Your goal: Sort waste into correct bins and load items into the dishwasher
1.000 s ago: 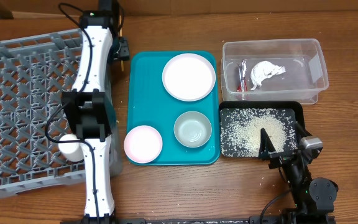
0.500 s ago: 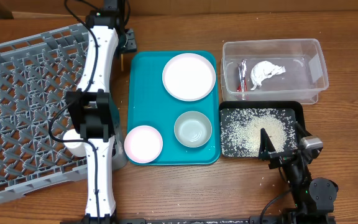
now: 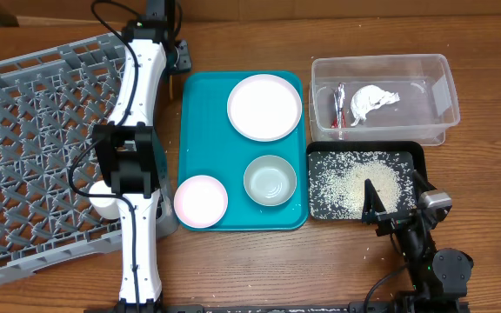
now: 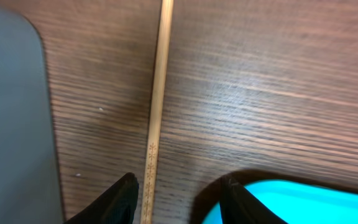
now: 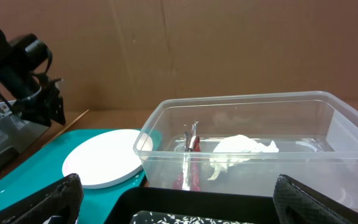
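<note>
Presently, overhead, rack: grey dish rack point(image 3: 33, 148) sits at the left of the wooden surface point(image 3: 494, 261). A white cup point(image 3: 103, 202) lies inside it, half hidden under the left arm point(image 3: 137, 96).
Overhead, teal tray: teal tray point(image 3: 233, 156) holds the plate point(image 3: 264, 106), pink bowl point(image 3: 200, 200) and grey-green bowl point(image 3: 270, 180), all apart.
Overhead, bins: clear tub point(image 3: 446, 96) contains the red wrapper point(image 3: 339, 106) and napkin point(image 3: 370, 102). The black tray point(image 3: 410, 161) just beside it carries the rice point(image 3: 346, 183).
Overhead, right arm: right fingers point(image 3: 370, 198) reach over the black tray's near edge.
Left wrist, chopstick: one chopstick point(image 4: 157, 112) lies flat on the surface, between the blurred grey rack wall and the teal tray's corner.
Left wrist, fingers: left fingers point(image 4: 126, 199) are partly open and straddle the chopstick, which runs just beside one tip. Contact cannot be told, and nothing is clamped.
Right wrist, fingers: spread as wide as they go, nothing between them, facing the tub with wrapper and napkin inside.
</note>
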